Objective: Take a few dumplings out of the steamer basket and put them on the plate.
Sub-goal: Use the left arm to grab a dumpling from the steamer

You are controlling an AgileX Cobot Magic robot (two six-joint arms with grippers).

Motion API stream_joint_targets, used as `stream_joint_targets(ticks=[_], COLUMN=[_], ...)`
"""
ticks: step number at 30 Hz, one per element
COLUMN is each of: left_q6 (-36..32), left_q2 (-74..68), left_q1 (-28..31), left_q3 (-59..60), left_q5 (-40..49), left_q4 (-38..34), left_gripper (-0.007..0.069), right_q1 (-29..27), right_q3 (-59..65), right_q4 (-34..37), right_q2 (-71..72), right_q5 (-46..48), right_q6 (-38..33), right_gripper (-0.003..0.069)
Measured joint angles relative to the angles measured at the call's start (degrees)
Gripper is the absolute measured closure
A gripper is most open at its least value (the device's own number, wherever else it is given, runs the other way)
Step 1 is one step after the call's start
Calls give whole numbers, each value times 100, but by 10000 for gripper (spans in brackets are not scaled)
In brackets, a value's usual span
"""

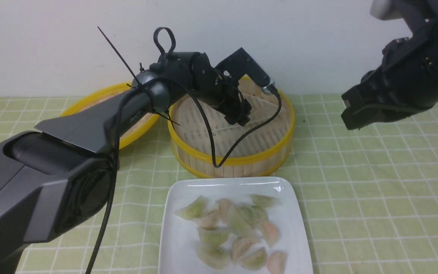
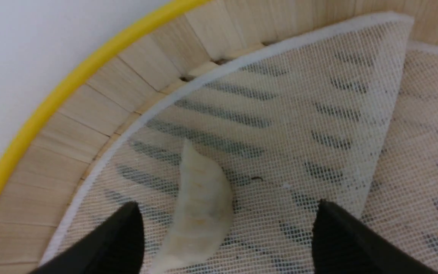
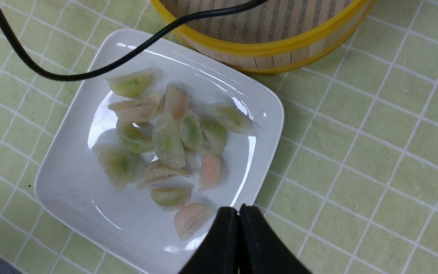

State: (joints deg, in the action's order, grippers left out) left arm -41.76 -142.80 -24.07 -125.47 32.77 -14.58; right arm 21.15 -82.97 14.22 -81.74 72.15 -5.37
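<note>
Inside the steamer basket (image 1: 238, 160), my left gripper (image 1: 240, 116) hangs open just above the liner. In the left wrist view one off-white dumpling (image 2: 200, 205) lies on the mesh liner (image 2: 280, 114) between the spread fingers of the left gripper (image 2: 226, 205), nearer one fingertip (image 2: 127, 228) and touching neither. The basket wall (image 2: 101, 91) curves close by. Several pale green and pinkish dumplings (image 1: 238, 224) lie on the white plate (image 1: 173, 213) in front of the basket. My right gripper (image 1: 350, 110) hovers shut and empty at the right; in its wrist view the right gripper (image 3: 238, 208) sits over the plate (image 3: 70, 190) edge.
The shallow yellow-rimmed lid (image 1: 89, 101) lies behind my left arm, left of the basket. A black cable (image 1: 242, 140) loops from the left wrist over the basket's front rim. A green checked cloth (image 1: 375, 198) covers the table.
</note>
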Motion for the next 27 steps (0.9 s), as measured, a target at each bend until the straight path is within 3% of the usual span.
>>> stream_joint_targets(ticks=[9, 13, 15, 19, 22, 27], left_q6=[-490, -776, -785, -319, 27, 534], left_q2=[-233, -253, -240, -64, 209, 898], left_q1=[51, 55, 58, 70, 70, 148], left_q3=[-50, -79, -83, -72, -27, -22], left_q5=[-39, 33, 123, 480, 790, 1094], left_q4=[-342, -392, -307, -112, 222, 465], left_gripper=[104, 279, 473, 501, 565, 565], right_q1=[0, 0, 0, 0, 0, 0], right_q3=[0, 0, 0, 0, 0, 0], right_q4=[426, 654, 779, 1040, 1158, 1215], right_q2=[0, 0, 0, 0, 0, 0], right_q5=[0, 0, 0, 0, 0, 0], right_q6=[-7, -79, -149, -227, -282, -344], right_gripper=[673, 673, 673, 673, 673, 673])
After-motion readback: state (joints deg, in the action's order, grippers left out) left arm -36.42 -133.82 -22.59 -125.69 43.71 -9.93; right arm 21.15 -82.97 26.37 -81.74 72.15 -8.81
